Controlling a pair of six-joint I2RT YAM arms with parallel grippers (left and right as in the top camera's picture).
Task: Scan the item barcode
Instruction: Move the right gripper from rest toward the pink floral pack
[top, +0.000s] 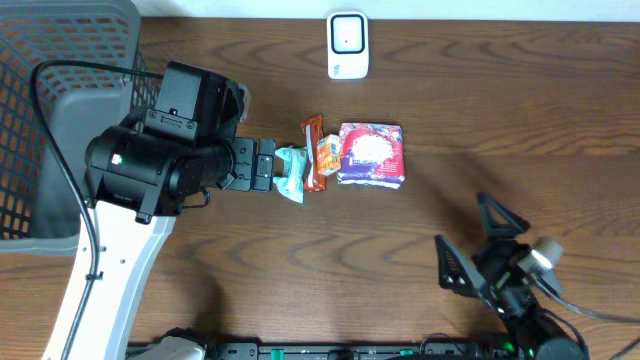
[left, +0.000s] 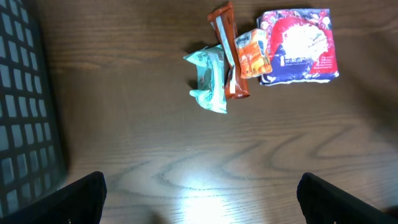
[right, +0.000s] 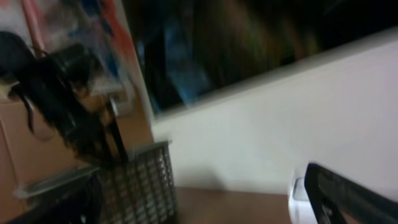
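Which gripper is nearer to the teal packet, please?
Left. The left gripper is just beside the teal packet; the right gripper sits well away on its other side.

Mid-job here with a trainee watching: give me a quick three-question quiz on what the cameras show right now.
1. Multiple choice: which lies nearest the grey basket? A) teal packet B) blue-and-red pouch C) white scanner
2. True or false: the left claw is shut on a packet.
3. Short answer: how many wrapped items lie clustered together?
Key: 1 A. 2 False, it stands open and empty. 3 Four.
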